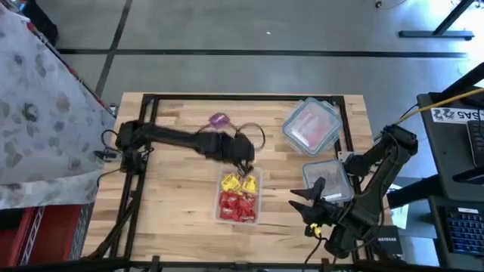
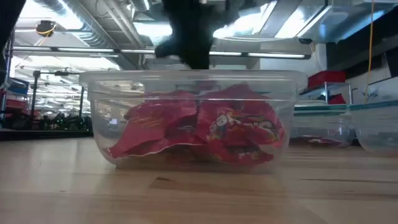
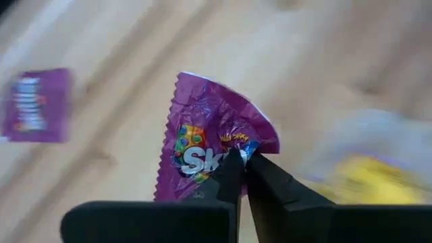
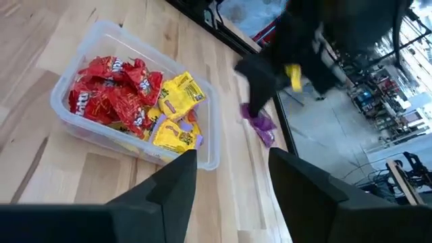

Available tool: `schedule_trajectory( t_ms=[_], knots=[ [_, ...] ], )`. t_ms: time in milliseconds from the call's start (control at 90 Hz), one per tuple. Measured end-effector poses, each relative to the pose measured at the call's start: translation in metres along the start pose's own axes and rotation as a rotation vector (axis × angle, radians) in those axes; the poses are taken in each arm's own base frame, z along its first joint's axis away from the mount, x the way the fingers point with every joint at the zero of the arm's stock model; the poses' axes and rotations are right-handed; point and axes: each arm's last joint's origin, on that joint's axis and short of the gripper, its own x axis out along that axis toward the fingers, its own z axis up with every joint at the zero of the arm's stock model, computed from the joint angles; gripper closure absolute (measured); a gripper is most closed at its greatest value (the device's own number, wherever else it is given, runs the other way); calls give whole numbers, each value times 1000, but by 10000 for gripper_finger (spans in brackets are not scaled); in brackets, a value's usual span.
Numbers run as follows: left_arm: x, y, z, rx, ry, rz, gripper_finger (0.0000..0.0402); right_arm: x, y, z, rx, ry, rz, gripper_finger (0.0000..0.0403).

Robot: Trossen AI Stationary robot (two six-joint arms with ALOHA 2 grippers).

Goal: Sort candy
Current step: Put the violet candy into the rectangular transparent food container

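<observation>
From above, the left gripper (image 1: 243, 162) hangs just beyond the clear rectangular plastic tub (image 1: 239, 198) of red and yellow wrapped sweets (image 1: 237, 204) at mid-worktop, while the right gripper (image 1: 301, 199) waits nearby. The left wrist view shows its jaws pinching a crinkled purple candy packet (image 3: 212, 145) above the wood. The right wrist view shows that gripper's jaws spread.

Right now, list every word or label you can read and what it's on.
"Sk": start of a brand name on the purple packet pinched by the left gripper; the rest is creased.
"NETGEAR": box beside the table, faint.
Red packets, yellow packets, other purple packet: print blurred, unreadable.
</observation>
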Motion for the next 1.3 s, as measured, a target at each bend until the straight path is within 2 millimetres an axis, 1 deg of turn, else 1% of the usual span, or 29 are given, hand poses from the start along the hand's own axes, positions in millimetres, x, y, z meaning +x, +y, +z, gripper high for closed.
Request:
schedule_trajectory(
  t_ms=[133,167,267,344,456,578,689,822,978,1111,1200,1300],
  knots=[
    [-25,-43,-23,-48,-52,-150,401,0,0,0,17,-2,1,231],
    [-30,-52,-30,-34,-53,-192,401,0,0,0,22,-2,1,231],
    [-42,-72,-50,26,-37,-266,401,0,0,1,29,-3,2,231],
    [-47,-81,-64,-29,-29,-279,401,0,0,1,31,-3,2,231],
    [-42,-82,-77,-205,-26,-236,396,0,1,1,34,-4,3,231],
    [-27,-77,-86,-204,3,-218,373,0,1,1,34,-5,3,231],
    [-10,-69,-92,-201,80,-210,346,0,1,1,36,-5,4,231],
    [4,-63,-92,-219,116,-251,313,0,1,1,36,-5,4,231],
    [9,-63,-86,-210,108,-307,285,0,1,1,37,-5,4,231],
    [13,-60,-79,-170,132,-353,277,0,1,1,41,-2,12,231],
    [15,-57,-76,-144,128,-352,277,0,1,1,47,-4,13,231],
    [25,-58,-77,-154,134,-341,277,0,1,2,48,-5,13,231]
  ],
)
